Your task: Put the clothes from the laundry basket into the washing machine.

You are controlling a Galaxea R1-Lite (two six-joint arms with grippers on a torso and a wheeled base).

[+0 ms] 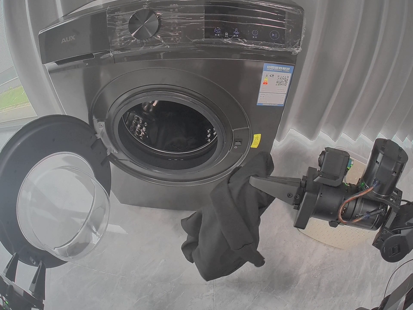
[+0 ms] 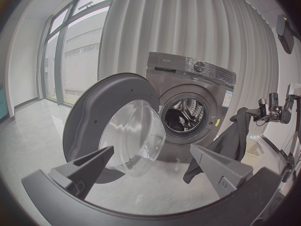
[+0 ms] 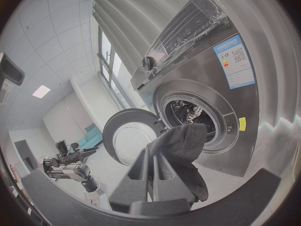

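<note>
A dark garment [image 1: 228, 224] is gripped in the clenched right claw [image 1: 253, 180] and hangs just below and to the right of the drum opening [image 1: 170, 132] of the washing machine [image 1: 241, 87], whose door [image 1: 47, 138] is swung wide. The carrying step is judged to be in hand. Next, a lift and a push into the drum are called for. The left claw [image 2: 152, 149] is spread and empty.

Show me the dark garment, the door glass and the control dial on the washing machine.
dark garment [image 1: 232, 220]: head view, middle of the hanging cloth.
door glass [image 1: 60, 203]: head view, centre of the clear bowl.
control dial [image 1: 143, 23]: head view, centre of the knob face.
</note>
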